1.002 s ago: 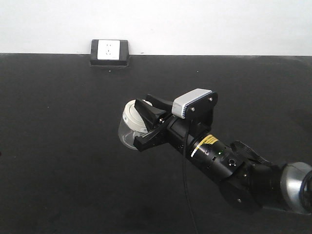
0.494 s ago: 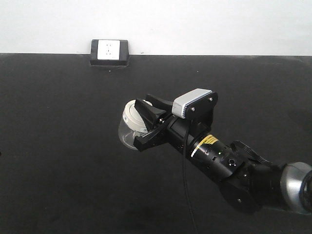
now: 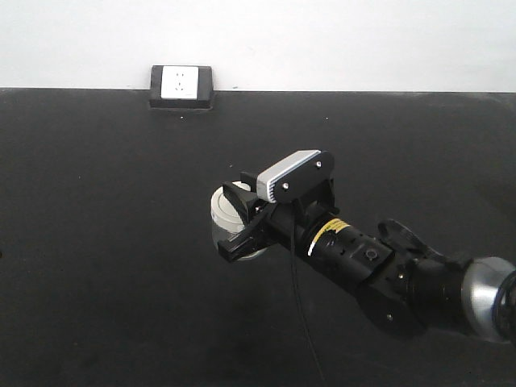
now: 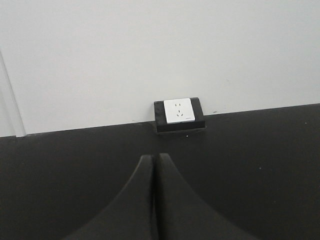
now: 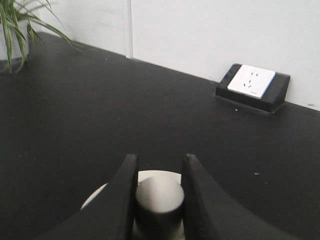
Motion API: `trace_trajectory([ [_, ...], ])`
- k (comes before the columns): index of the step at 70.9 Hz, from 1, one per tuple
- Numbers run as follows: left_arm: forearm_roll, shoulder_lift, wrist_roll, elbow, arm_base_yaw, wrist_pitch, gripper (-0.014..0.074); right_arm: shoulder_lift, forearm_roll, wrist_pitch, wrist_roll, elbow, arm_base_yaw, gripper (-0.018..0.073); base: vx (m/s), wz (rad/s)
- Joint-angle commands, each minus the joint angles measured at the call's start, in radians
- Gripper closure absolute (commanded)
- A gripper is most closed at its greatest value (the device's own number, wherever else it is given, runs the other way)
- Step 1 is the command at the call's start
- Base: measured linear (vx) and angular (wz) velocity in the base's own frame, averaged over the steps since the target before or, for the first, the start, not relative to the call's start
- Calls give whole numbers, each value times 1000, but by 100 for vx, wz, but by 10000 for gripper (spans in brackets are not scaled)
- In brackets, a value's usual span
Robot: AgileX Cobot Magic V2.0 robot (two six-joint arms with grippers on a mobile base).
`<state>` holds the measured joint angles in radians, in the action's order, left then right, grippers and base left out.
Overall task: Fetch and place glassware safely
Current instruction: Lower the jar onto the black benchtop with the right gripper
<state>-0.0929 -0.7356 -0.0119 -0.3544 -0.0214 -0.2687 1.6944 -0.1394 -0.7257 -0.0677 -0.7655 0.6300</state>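
The glass jar (image 3: 228,222) hangs above the black table (image 3: 97,242), near its middle, with its cream lid (image 5: 150,187) on top. The right gripper (image 5: 159,192) has its two fingers (image 5: 122,192) clamped on the lid's knob (image 5: 159,196). The left gripper (image 4: 154,195) holds nothing, its fingers pressed together, pointing at the wall socket (image 4: 179,110). A plant (image 5: 17,25) stands at the table's far corner.

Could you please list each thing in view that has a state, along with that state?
Glass jar: held above the black table, lid on.
Right hand: shut on the lid's knob.
Left hand: shut, holding nothing.
Wall socket: nothing plugged in.
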Motion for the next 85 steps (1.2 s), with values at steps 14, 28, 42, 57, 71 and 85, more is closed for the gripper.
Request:
trace_trajectory([
  [14, 8, 2, -7, -26, -5, -69, 603, -93, -71, -14, -77, -53, -160, 560, 0, 0],
  [28, 8, 2, -7, -26, -5, -69, 603, -79, -403, -108, -237, -53, -286, 560, 0, 0],
  [42, 8, 2, -7, -26, -5, -68, 603, -12, -490, -286, -304, -53, -337, 560, 0, 0],
  [57, 8, 2, -7, -26, -5, -68, 603, 74, -500, -343, -214, -53, -336, 560, 0, 0],
  [71, 8, 2, -7, -26, -5, -68, 603, 149, -497, -352, -155, -54, -336, 560, 0, 0],
  [85, 8, 2, -7, -26, -5, -68, 603, 214, -493, -425, -155, -54, -336, 560, 0, 0],
])
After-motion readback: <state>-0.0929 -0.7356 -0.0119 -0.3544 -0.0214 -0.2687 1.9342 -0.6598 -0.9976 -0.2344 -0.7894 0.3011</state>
